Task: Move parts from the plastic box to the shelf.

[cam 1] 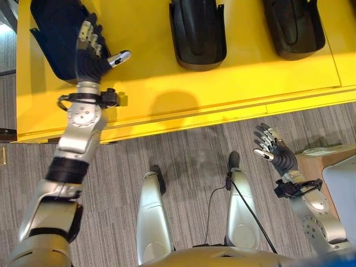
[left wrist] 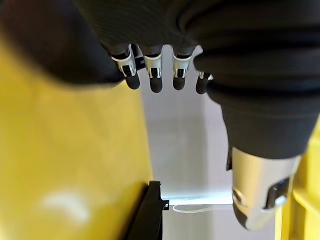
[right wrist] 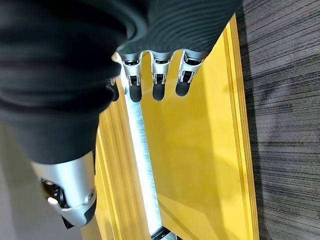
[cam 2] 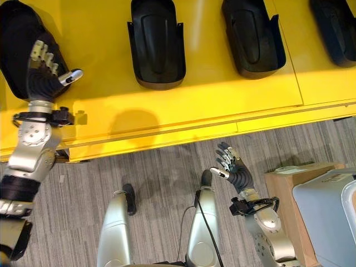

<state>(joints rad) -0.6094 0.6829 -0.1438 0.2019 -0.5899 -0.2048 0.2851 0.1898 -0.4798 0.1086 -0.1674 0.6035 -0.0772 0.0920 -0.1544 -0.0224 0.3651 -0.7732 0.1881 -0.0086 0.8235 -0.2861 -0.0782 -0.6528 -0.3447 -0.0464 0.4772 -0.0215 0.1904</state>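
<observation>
Silver-grey arms; left robot hand (cam 1: pixel 92 53), right robot hand (cam 2: pixel 233 167) (dark ribbed covers, dark-tipped silver fingers).

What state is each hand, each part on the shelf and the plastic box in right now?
Left hand: open, fingers straight, over the leftmost black part, gripping nothing.
Right hand: open, empty, above the floor.
Other black parts: lying flat on the yellow shelf, spaced apart in a row.
Plastic box: standing on the floor at the robot's right, contents hidden.
</observation>
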